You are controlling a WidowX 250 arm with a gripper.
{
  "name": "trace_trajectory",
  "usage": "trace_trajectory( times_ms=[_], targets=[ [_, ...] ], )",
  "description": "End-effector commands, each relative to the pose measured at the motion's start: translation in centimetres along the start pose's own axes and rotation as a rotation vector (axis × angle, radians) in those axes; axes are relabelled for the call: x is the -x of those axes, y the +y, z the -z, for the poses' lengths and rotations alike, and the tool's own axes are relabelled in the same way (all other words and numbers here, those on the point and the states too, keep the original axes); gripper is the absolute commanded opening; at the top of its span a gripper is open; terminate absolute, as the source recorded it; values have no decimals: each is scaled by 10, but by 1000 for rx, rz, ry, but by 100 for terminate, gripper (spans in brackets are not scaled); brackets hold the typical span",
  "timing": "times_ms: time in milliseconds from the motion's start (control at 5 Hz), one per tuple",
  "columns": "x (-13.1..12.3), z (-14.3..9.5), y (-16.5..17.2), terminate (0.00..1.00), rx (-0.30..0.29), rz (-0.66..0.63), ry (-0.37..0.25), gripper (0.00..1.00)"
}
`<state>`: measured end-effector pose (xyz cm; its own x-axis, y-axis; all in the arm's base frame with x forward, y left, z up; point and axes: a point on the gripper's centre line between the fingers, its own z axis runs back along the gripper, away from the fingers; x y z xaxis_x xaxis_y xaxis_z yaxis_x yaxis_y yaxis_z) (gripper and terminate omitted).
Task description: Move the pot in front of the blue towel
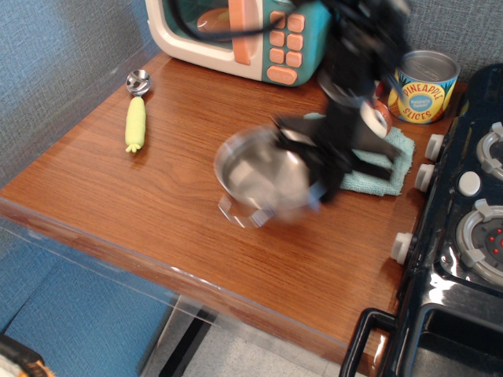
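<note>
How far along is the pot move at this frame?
Done: the small round stainless-steel pot is gripped at its rim by the black pincer and looks lifted, though blur hides any gap. In hand: it is being carried, beside the light aqua-blue folded towel. Left: setting it down in front and releasing.

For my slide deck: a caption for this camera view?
Claw carries the pot, motion-blurred, above the wooden counter beside the blue towel.
</note>
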<state>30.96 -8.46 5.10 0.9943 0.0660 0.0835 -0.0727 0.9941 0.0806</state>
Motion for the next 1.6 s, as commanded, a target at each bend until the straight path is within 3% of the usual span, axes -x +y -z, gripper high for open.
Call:
trace_trajectory(
  times_ms=[0,400,600,1000,1400],
  targets=[
    [8,31,4,0,-25,-6,13,0],
    [14,39,22,0,-40,-57,33,0],
    [16,31,23,0,-28,-50,13,100],
    [5,-10,16,0,44,-63,-30,100],
    [-4,-22,14,0,59,-53,2,100]
  ],
)
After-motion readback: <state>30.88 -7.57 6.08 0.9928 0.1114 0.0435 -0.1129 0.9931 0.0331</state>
